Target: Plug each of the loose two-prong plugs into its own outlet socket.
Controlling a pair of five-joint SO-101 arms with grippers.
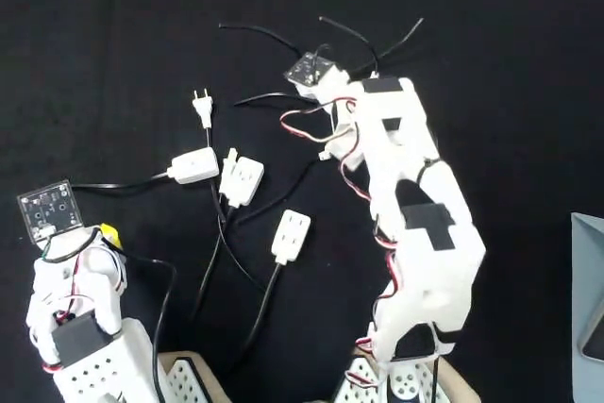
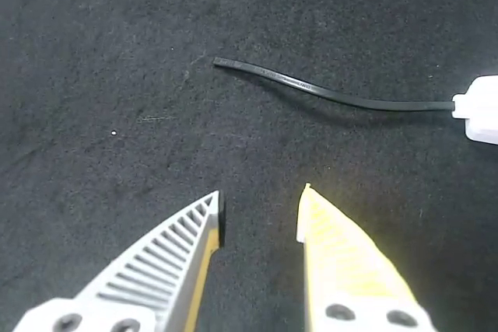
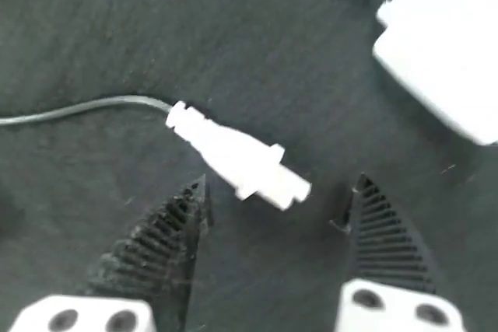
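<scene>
loose plug (image 1: 201, 104) near white socket (image 1: 243, 179)

The left hand (image 2: 261, 192) stood open over bare tabletop (image 1: 113, 54) near the left edge, a thin black cable end (image 2: 296, 83) lying across the cloth ahead of it. Toward the middle, white outlet blocks (image 1: 291, 236) lay close together, their black cables (image 1: 222, 261) trailing to the near edge and crowding the lane between the arms. The right arm (image 1: 415, 205) reached from the near edge toward the far middle, walling off that side. Between the open fingers of the right hand (image 3: 280, 184) lay a white plug (image 3: 233, 157), a white block (image 3: 447, 44) near it. The far-left corner lay bare.
</scene>
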